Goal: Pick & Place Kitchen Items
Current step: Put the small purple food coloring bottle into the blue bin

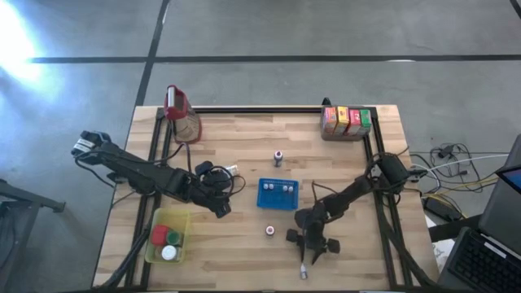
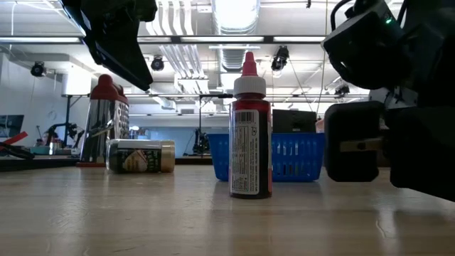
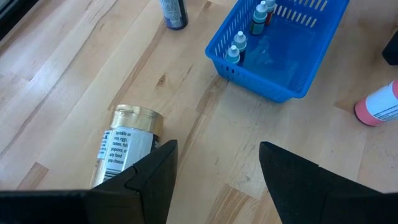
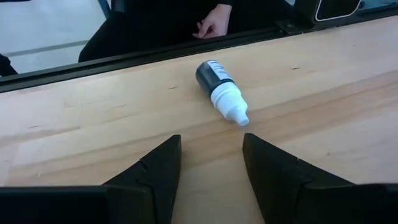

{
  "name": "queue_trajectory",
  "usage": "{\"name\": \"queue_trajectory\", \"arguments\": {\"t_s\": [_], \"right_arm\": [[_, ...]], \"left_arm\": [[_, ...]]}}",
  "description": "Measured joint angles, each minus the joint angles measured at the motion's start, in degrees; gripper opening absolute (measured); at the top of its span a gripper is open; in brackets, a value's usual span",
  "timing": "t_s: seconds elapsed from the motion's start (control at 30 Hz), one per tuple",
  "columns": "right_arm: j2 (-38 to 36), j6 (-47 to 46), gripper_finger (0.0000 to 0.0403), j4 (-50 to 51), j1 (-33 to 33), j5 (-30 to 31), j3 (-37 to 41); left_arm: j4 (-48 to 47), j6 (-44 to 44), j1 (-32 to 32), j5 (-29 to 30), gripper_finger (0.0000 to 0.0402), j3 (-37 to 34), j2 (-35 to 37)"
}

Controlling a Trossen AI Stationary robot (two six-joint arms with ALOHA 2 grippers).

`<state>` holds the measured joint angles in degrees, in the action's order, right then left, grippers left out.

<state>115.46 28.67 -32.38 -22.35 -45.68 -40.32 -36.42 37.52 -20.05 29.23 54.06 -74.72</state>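
Note:
My left gripper (image 3: 217, 171) hangs open above the table, left of the blue tray (image 3: 280, 50), which holds small white-capped bottles (image 3: 235, 53). A gold-lidded jar (image 3: 127, 146) lies on its side just ahead of one of its fingers. My right gripper (image 4: 211, 165) stands open low over the table near its front edge, nothing between the fingers. A small dark bottle with a white cap (image 4: 222, 90) lies on its side ahead of it, apart from the fingertips. A red bottle (image 2: 250, 142) stands upright in front of the tray.
A yellow-green bin (image 1: 181, 220) with round lids sits front left. A metal box grater with a red top (image 1: 181, 114) stands back left, and a box of coloured cartons (image 1: 346, 120) back right. Behind the tray stands another small bottle (image 1: 278, 157). A person's hand (image 4: 211, 26) shows beyond the table's near edge.

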Motion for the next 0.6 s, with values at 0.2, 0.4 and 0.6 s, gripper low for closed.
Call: {"name": "queue_trajectory", "arguments": {"t_s": [0.2, 0.4, 0.6], "right_arm": [[-0.1, -0.3, 0.0172, -0.5, 0.6, 1.2, -0.1], [-0.1, -1.7, 0.0183, -0.1, 0.8, 2.5, -1.5], [-0.1, -1.7, 0.0176, 1.2, 0.6, 3.0, -2.6]], "left_arm": [[0.0, 0.0, 0.0, 0.0, 0.0232, 0.0, 0.0], [0.0, 0.0, 0.0, 0.0, 0.0232, 0.0, 0.0], [0.0, 0.0, 0.0, 0.0, 0.0232, 0.0, 0.0]]}}
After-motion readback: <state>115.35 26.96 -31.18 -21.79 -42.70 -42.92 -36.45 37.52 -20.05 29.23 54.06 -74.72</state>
